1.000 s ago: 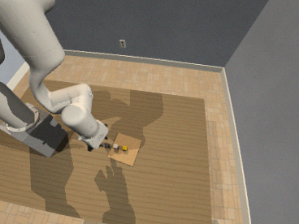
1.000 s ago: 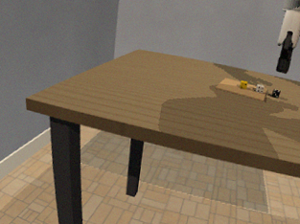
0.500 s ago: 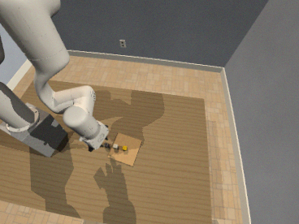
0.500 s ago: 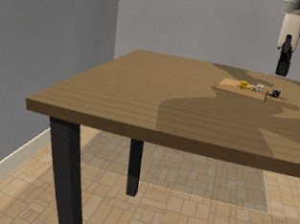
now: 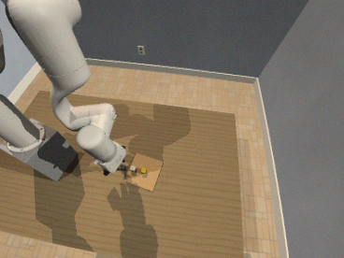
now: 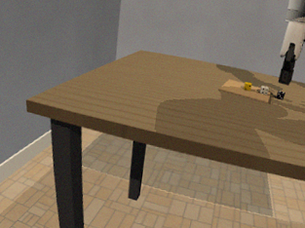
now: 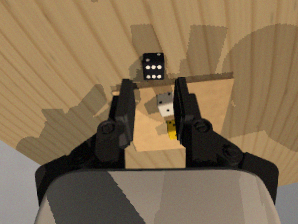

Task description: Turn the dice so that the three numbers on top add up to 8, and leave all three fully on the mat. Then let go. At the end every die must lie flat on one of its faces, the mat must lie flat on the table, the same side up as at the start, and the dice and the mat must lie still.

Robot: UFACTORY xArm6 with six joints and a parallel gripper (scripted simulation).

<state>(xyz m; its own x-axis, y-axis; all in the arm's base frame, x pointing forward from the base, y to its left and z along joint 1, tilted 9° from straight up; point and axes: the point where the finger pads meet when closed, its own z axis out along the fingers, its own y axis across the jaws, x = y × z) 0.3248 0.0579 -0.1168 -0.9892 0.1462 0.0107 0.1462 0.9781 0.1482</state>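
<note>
The black die (image 6: 281, 95) (image 7: 153, 66) rests on the table just outside the mat's edge. One of its faces shows two rows of three white pips; a narrower face above it in the wrist view shows fewer. The white die (image 5: 133, 168) (image 6: 264, 89) (image 7: 165, 106) and yellow die (image 5: 144, 170) (image 6: 247, 86) (image 7: 171, 131) sit on the mat (image 5: 151, 181) (image 6: 235, 90) (image 7: 212, 105). A finger partly hides the yellow die in the wrist view. The numbers on top are not certain. My gripper (image 6: 285, 80) (image 7: 154, 91) is partly open and empty, above the black die.
The wooden table (image 5: 201, 187) (image 6: 122, 92) (image 7: 60, 45) extends around the mat. The arm's grey base block (image 5: 51, 156) stands at the left in the top view. The arm's shadows fall across the table, the mat and near the dice.
</note>
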